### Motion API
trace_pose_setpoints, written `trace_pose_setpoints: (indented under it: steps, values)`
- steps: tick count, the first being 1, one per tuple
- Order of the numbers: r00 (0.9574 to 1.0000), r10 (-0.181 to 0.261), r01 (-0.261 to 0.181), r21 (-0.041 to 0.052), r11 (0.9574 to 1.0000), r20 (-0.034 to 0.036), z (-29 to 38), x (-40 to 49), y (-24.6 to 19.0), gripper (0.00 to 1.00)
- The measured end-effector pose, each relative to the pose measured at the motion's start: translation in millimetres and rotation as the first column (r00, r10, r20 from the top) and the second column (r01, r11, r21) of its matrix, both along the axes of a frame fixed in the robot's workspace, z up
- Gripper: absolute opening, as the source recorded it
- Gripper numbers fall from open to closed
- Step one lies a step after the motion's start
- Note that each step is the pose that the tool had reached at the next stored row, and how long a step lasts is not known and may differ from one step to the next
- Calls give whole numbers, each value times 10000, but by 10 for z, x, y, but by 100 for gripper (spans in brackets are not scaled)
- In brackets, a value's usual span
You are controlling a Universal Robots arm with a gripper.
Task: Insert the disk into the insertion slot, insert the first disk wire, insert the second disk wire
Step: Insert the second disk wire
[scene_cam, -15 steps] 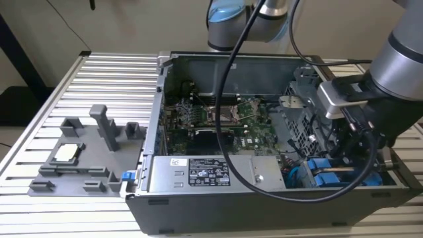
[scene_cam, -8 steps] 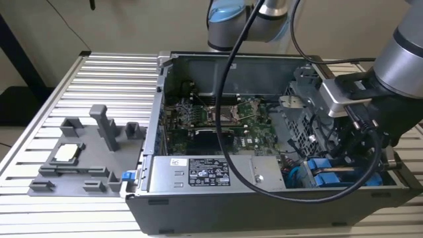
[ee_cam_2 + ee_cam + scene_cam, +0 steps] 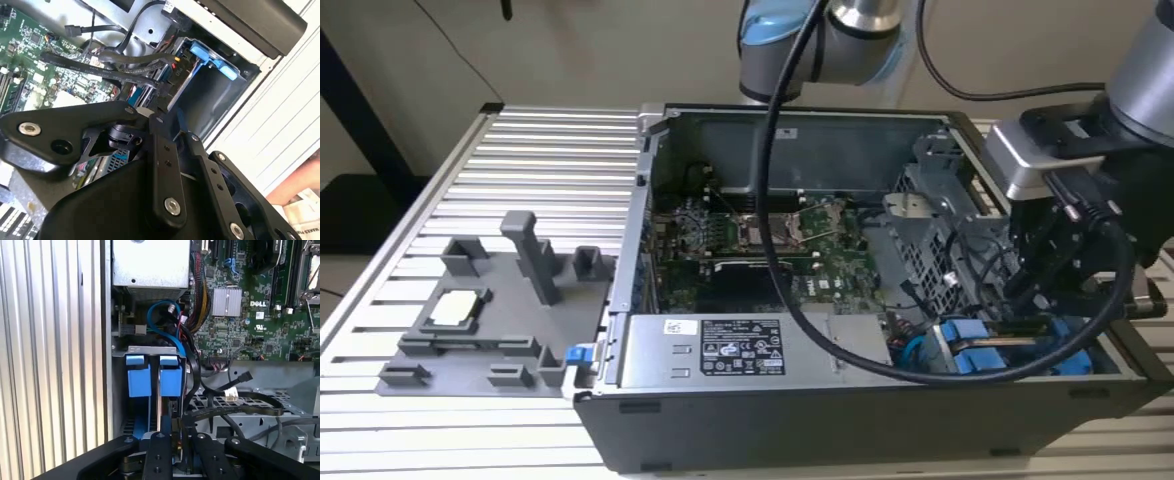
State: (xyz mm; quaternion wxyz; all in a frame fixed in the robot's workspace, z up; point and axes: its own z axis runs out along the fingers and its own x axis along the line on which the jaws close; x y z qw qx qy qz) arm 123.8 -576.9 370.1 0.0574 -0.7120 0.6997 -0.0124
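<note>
Claw: we see the gripper (image 3: pixel 1027 300) reaching down into the open computer case (image 3: pixel 761 420) at the exterior view's right, over the drive cage. In the first wrist view its black fingers (image 3: pixel 159 455) stand close together around a thin upright edge; we cannot tell whether they pinch it or only flank it.
Disk: we see two blue carriers side by side in the first wrist view; the disk (image 3: pixel 171 377) is the one in line with the fingers, the other carrier (image 3: pixel 138 377) just beside it. Both stand on edge in the cage.
Slot: the insertion slot (image 3: pixel 150 351) is the grey metal bay that frames the blue tabs, close to the case wall.
Wires: we see a blue cable (image 3: pixel 162 322) looping above the carriers and black cables (image 3: pixel 220 390) lying across the perforated cage beside them.
Board: the green circuit board (image 3: pixel 761 245) lies in the middle of the case.
Box: a silver labelled box (image 3: pixel 740 350) sits along the near wall in the exterior view.
Table: the case rests on a ribbed metal table (image 3: pixel 520 150), with a grey fixture (image 3: pixel 494 310) at the exterior view's left.
</note>
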Motion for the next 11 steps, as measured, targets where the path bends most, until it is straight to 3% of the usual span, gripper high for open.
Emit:
trace_pose_setpoints:
  steps: [3,11]
  values:
    - [10000,1,-1,-3,10000,0,109,0,0,24]
    - [10000,0,0,5,10000,0,110,0,0,24]
